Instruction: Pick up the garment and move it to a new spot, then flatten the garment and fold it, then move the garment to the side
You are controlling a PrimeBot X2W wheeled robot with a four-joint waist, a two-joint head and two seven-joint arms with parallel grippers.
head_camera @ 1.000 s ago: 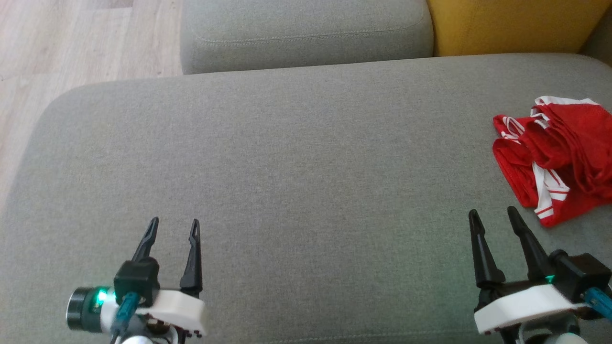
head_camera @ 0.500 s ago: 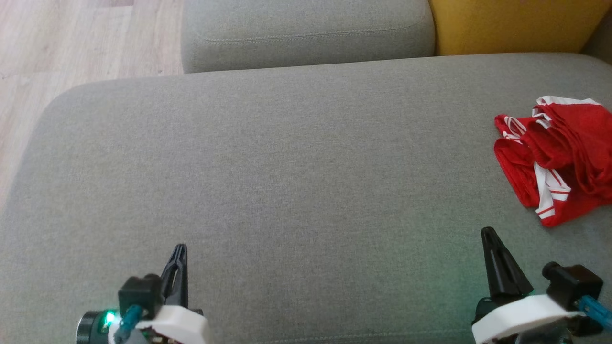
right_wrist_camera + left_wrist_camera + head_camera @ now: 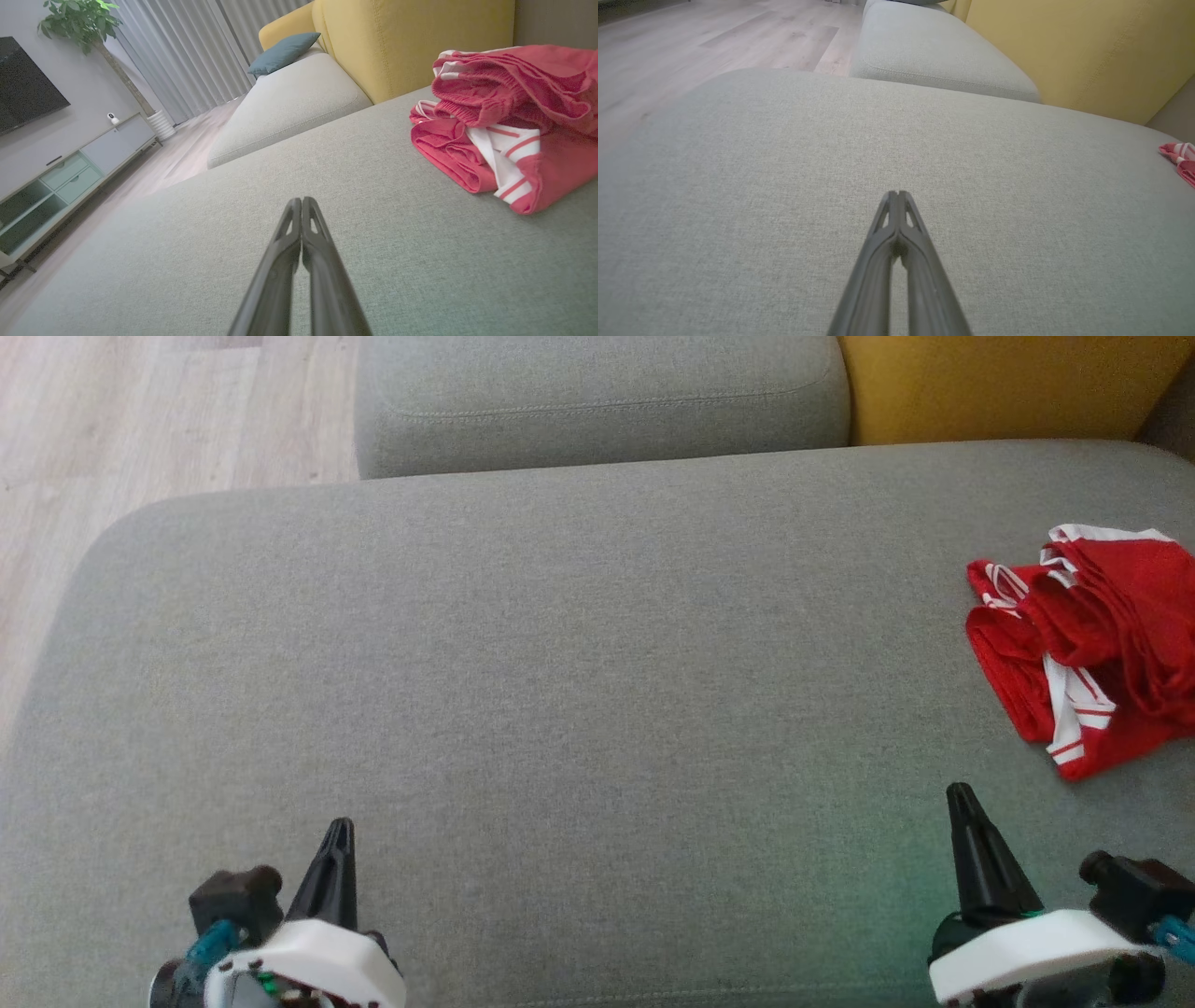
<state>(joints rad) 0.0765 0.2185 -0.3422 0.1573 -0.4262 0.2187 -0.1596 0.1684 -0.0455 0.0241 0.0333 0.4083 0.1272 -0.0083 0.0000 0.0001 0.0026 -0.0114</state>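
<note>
Pointing away from the robot, the left end effector (image 3: 337,831) is clenched, its two long dark fingers pressed together tip to tip and empty. The right end effector (image 3: 961,797) is clenched the same way and likewise grasps nothing. Both sit low over the near edge of the wide grey fabric sofa seat cushion (image 3: 579,653), well apart from each other. The crumpled red garment with white striped trim (image 3: 1092,644) lies on the right part of that cushion, ahead and to the right of the right end effector, near it but not touching. It is well apart from the left end effector. Beyond the seat stand a second grey fabric cushion (image 3: 597,401) and a mustard-yellow upholstered backrest (image 3: 1008,383). Pale wooden floor (image 3: 140,420) lies to the left.
</note>
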